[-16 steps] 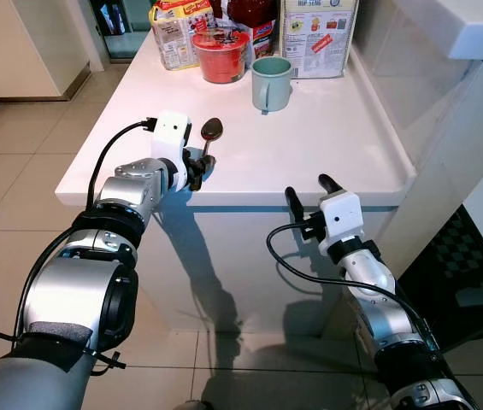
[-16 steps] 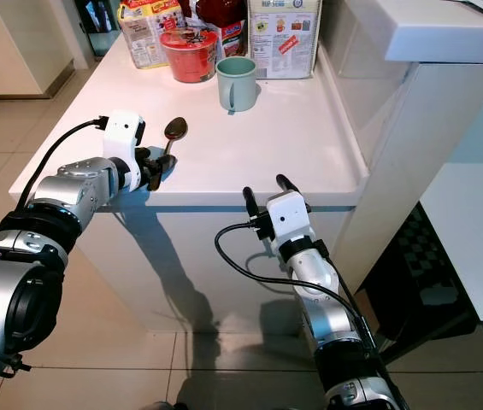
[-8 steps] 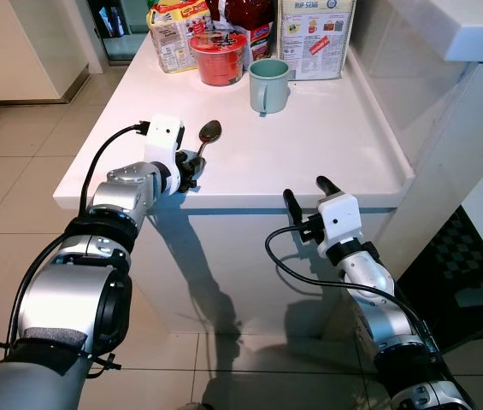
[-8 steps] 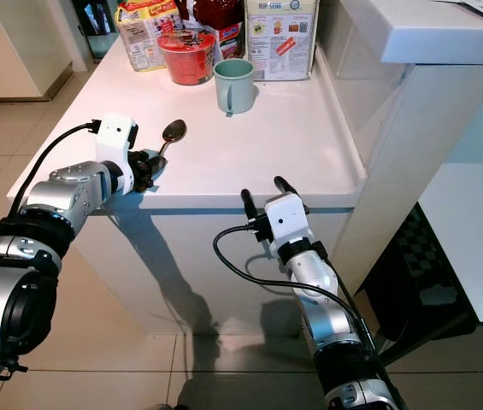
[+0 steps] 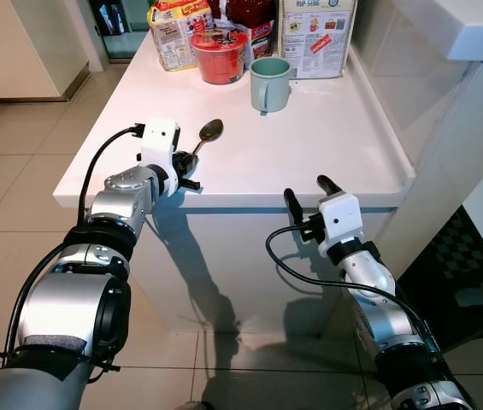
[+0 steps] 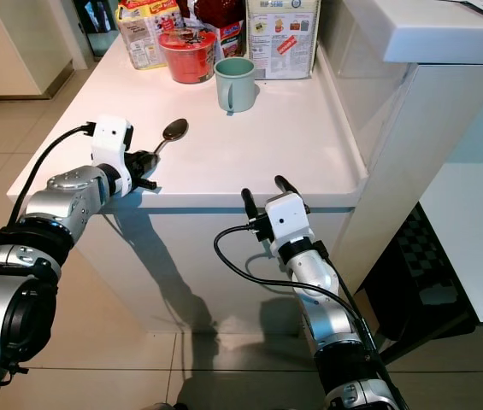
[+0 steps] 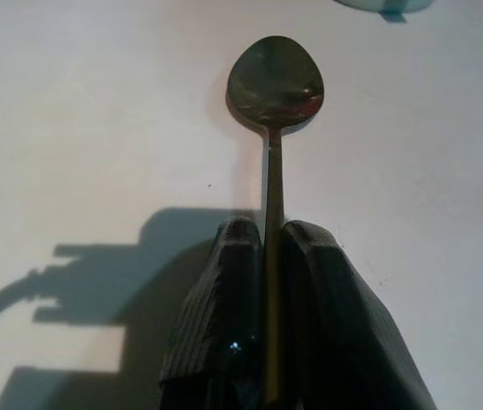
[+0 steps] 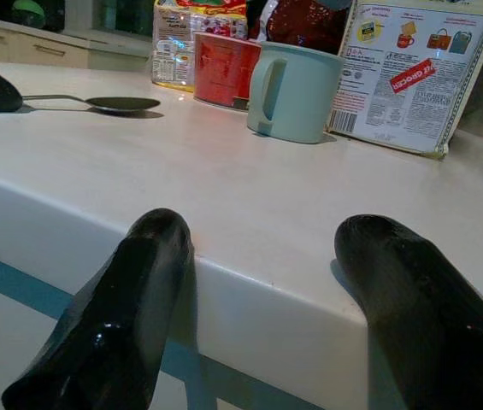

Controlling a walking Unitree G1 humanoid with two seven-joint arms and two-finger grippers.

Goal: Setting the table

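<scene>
A dark metal spoon [image 5: 207,134] lies on the white counter [image 5: 326,137] near its front left corner, bowl pointing away from me. My left gripper [image 5: 185,162] is shut on the spoon's handle [image 7: 272,256], low over the counter edge. My right gripper [image 5: 306,190] stands open just in front of the counter's front edge, its fingertips [image 8: 151,256] level with the rim and holding nothing. A pale green mug [image 5: 269,83] stands further back on the counter.
At the counter's far end stand a red bowl [image 5: 219,55], a cereal box [image 5: 316,34] and other food packets [image 5: 171,32]. A white wall unit [image 5: 463,102] rises on the right. Tiled floor [image 5: 10,171] lies to the left.
My left gripper has shifted only slightly near the counter's front left edge and still holds the spoon. The right arm has hardly moved.
</scene>
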